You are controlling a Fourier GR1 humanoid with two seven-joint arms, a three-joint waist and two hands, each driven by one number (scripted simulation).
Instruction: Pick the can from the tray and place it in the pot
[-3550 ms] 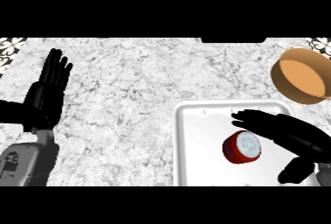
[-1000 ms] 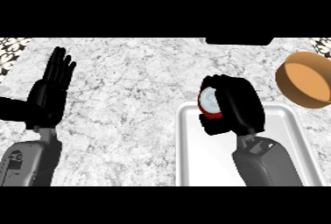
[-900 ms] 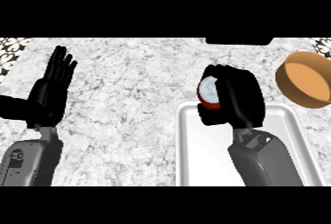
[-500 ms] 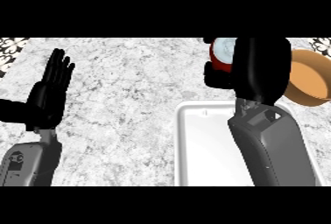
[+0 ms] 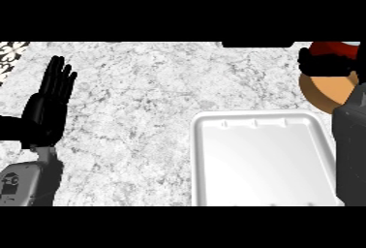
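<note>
The right hand point(image 5: 325, 65), fingers curled round the small red metal can point(image 5: 334, 49), holds it seemingly above the round tan pot point(image 5: 325, 92); an off-centre release could catch the rim.

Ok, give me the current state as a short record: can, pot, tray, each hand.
can: red can at the view's upper right, over the pot, partly hidden by fingers
pot: tan pot at the right edge, beyond the tray, largely covered by the right arm
tray: white tray on the counter, nothing in it
right hand: right hand curled round the can above the pot
left hand: left hand open, fingers up, resting at the view's left
step left: can not yet set down in the pot
</note>
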